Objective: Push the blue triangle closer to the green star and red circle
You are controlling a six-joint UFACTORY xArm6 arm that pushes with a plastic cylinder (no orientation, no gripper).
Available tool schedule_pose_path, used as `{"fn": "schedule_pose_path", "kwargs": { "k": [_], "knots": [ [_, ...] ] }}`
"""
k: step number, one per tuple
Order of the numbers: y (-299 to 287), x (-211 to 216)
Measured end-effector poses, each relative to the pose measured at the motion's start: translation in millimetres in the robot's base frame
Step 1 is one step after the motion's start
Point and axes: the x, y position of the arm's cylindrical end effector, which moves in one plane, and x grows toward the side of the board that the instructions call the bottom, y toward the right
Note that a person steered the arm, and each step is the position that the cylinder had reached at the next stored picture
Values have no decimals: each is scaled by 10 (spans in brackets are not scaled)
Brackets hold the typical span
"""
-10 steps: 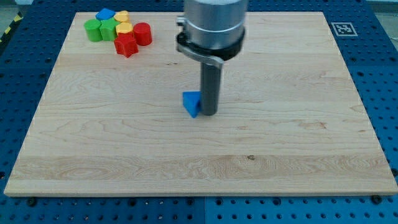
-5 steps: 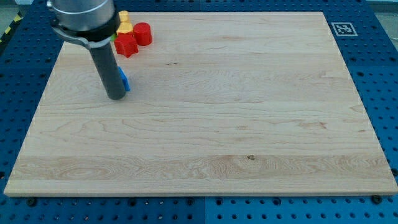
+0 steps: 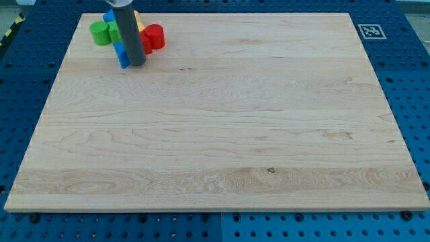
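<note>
My tip (image 3: pixel 136 64) against blue triangle (image 3: pixel 122 55), beside red circle (image 3: pixel 154 35); no jaws visible.

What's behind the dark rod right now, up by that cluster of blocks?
The rod hides part of the cluster. Visible around it: a green block, a blue block's corner, a yellow sliver, the red circle. My tip sits right of the blue triangle. The green star is mostly covered.

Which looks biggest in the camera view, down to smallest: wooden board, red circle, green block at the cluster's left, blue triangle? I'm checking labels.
1. Wooden board, by far.
2. Red circle and green block: look alike, so no ranking.
3. Blue triangle, unsure, since the rod hides part of it; my tip is at its right.
</note>
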Motion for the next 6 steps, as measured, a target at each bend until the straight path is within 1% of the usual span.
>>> {"fn": "schedule_pose_path", "kwargs": {
  "k": [1,2,3,6],
  "knots": [
    [0,-145],
    [0,-20],
    [-2,301],
    [-523,-46]
  ]
}}
